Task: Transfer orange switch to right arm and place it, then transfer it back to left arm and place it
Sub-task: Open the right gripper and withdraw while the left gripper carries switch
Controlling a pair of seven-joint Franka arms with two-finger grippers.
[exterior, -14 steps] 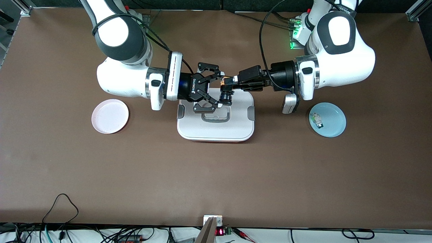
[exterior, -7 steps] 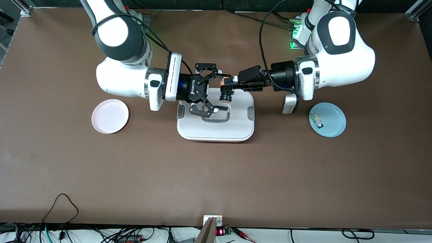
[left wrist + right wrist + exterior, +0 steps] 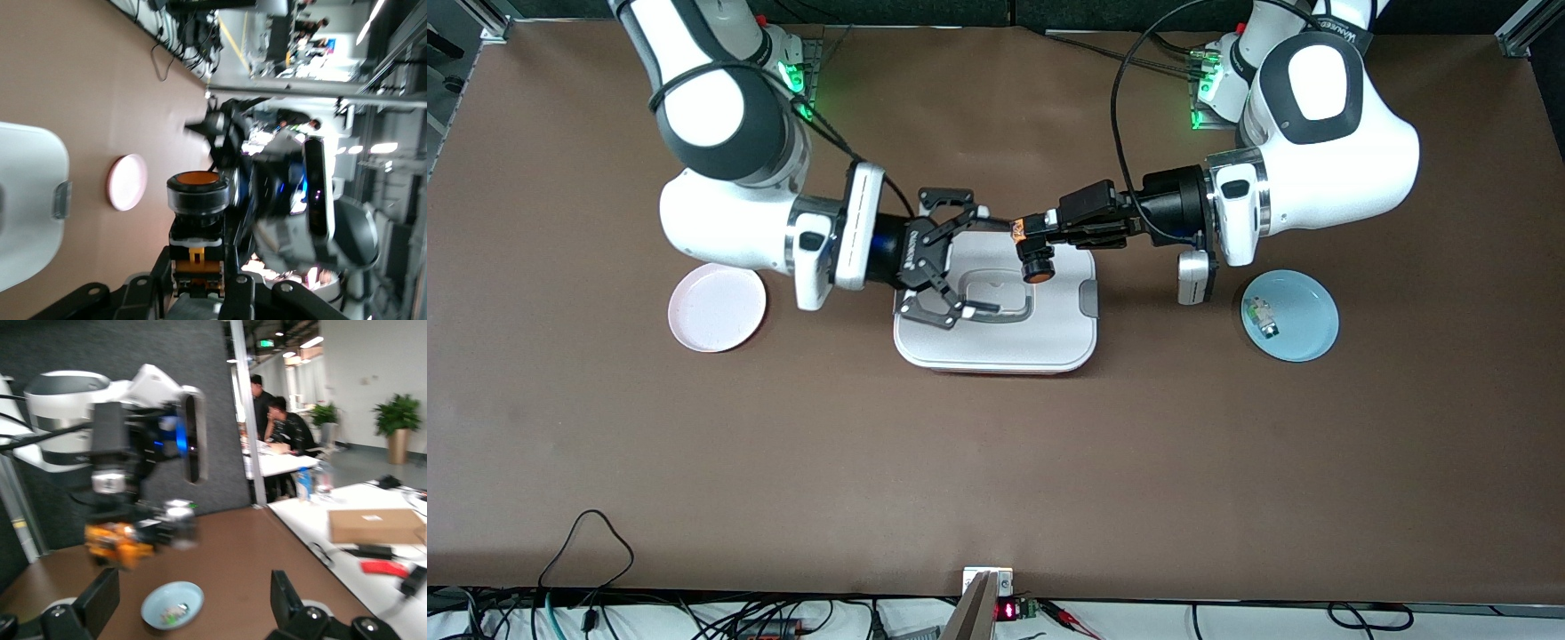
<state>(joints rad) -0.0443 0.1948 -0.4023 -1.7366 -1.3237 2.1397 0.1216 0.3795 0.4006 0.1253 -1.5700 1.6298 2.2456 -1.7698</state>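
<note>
The orange switch [image 3: 1033, 255], a small black block with an orange cap, hangs over the white box [image 3: 996, 342]. My left gripper [image 3: 1021, 229] is shut on its orange-marked end. In the left wrist view the switch [image 3: 197, 220] sits clamped in the left gripper [image 3: 197, 270], cap pointing away. My right gripper [image 3: 987, 262] is open wide over the box, beside the switch toward the right arm's end, apart from it. In the right wrist view the switch [image 3: 120, 543] floats ahead of the right gripper [image 3: 193, 607], whose fingers [image 3: 100, 597] hold nothing.
A pink plate [image 3: 717, 307] lies toward the right arm's end of the table. A pale blue plate [image 3: 1307, 338] at the left arm's end holds a small white-and-green component [image 3: 1260, 318]. Cables run along the table's edge nearest the front camera.
My right gripper has opened wide and drawn back from the switch toward the right arm's end. The left gripper keeps hold of the switch and has shifted only slightly.
</note>
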